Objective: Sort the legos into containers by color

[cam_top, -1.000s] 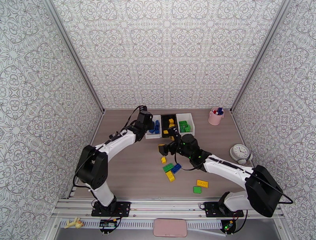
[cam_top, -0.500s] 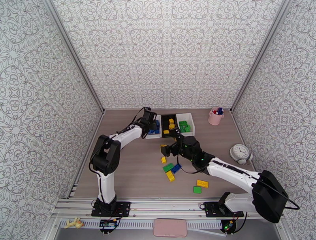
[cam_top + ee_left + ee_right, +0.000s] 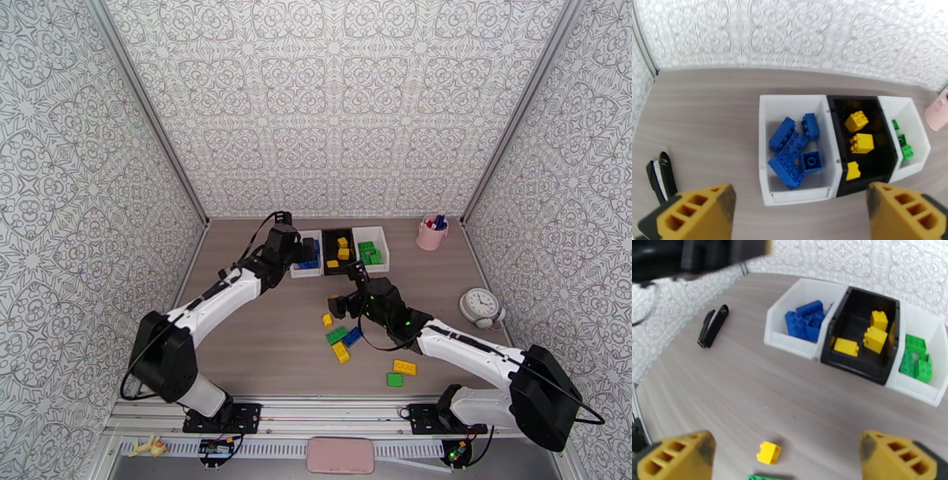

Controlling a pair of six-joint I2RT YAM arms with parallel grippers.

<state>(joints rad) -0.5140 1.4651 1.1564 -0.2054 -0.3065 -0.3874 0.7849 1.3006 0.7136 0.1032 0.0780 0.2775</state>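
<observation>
From above we see the whole bench (image 3: pixel 261 347), a pale board with wood lines, and patterned walls all around it. Six loose legos lie near the middle. There is a small yellow cube (image 3: pixel 327 320), then a green brick (image 3: pixel 336 335) just beside a blue brick (image 3: pixel 352 337), and a long yellow brick (image 3: pixel 340 352). Nearer the arms, a flat yellow brick (image 3: pixel 404 367) lies by a square green brick (image 3: pixel 394 380). On the right side we also see a round white clock (image 3: pixel 480 304) and a pink pen cup (image 3: pixel 432 233).

The left wrist view looks down into the three containers, which stand in a row, side against side, near the back wall. The left white bin (image 3: pixel 766 118) holds blue bricks (image 3: pixel 790 154). The black bin (image 3: pixel 853 98) holds yellow bricks (image 3: pixel 861 143). The right white bin (image 3: pixel 916 130) holds green bricks (image 3: pixel 906 152). All the bricks are hard plastic with round bumps on top. The left end effector (image 3: pixel 800 215) hangs over the bench in front of the bins. Its two yellow fingers (image 3: pixel 695 215) are far apart, with nothing between them, and they are blocky with square holes. A black stapler (image 3: pixel 661 177) lies to the left.

The right wrist view sees the bins from a slant, so we can see their smooth slanted front walls. The right end effector (image 3: pixel 787 449) is wide apart too and holds nothing. The small yellow cube sits on the bench between its fingers
</observation>
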